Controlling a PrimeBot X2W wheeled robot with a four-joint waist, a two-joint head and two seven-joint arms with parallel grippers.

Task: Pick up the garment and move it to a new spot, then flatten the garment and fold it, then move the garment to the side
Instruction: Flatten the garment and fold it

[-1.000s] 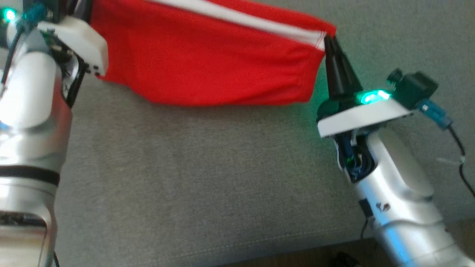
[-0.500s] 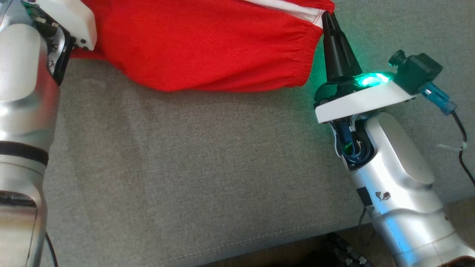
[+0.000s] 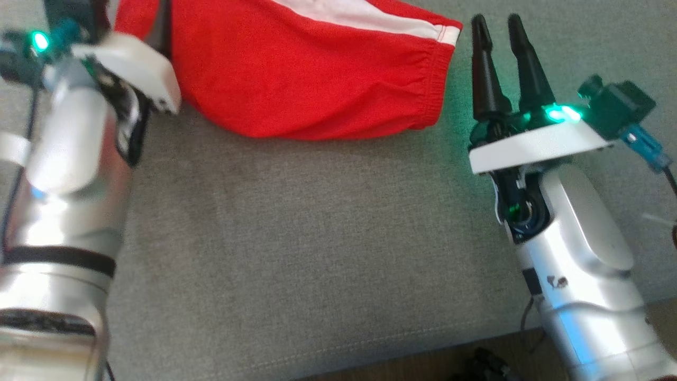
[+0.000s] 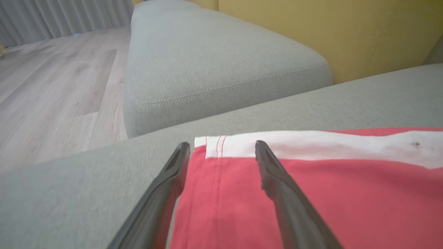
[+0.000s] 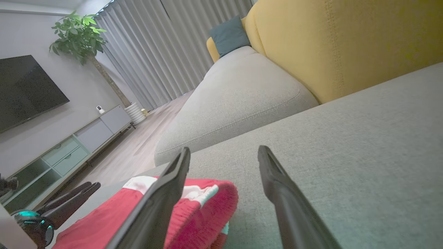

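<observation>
right gripper: fingers spread wide, nothing held | garment: red with white stripe, lying on sofa, its hem just beside the right gripper at 9 o'clock, apart | left gripper: spread wide, empty, garment's striped corner between its tips, 12 o'clock

Grey fabric sofa seat up front, w/ a second grey cushion beyond it and a yellow backrest behind both. Teal pillow at the far end. Grey full-length curtains, pale wood floor. Dark TV on a white wall; leafy plant in the corner nr a low cabinet.
</observation>
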